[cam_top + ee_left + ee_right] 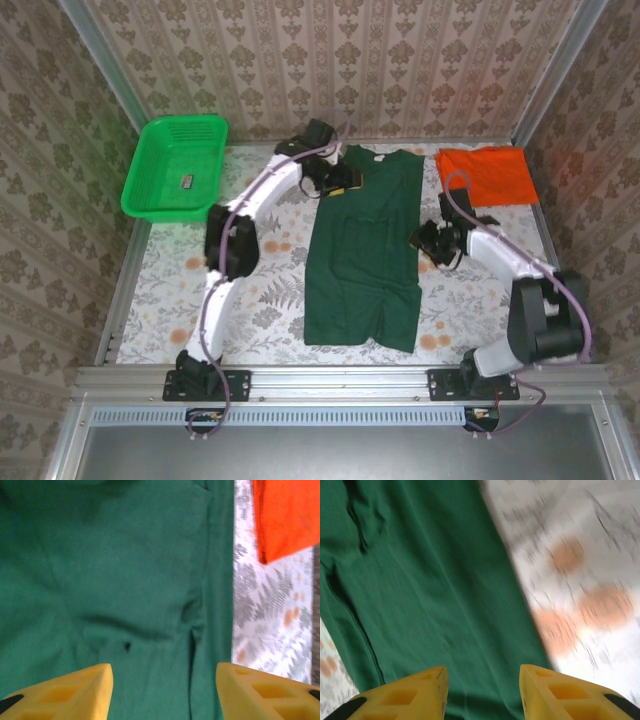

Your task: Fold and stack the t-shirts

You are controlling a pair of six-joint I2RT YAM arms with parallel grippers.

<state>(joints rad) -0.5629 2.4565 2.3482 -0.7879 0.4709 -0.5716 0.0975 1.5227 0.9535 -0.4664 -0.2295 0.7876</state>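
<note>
Green t-shirt (pixel 365 250) lies flat beneath both hands: left hand (pixel 338 181) wide above its collar end, right hand (pixel 427 240) narrower over its side edge, neither holding. I'd grip both level; orange t-shirt (pixel 488 175) sits beyond the right hand

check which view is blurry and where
Right wrist: motion blur smears the floral table cover, the green t-shirt less so; left wrist: sharp, orange t-shirt edge crisp; top external: sharp but for the blurred moving arms, evenly lit, green basket tinting the wall beside it.
</note>
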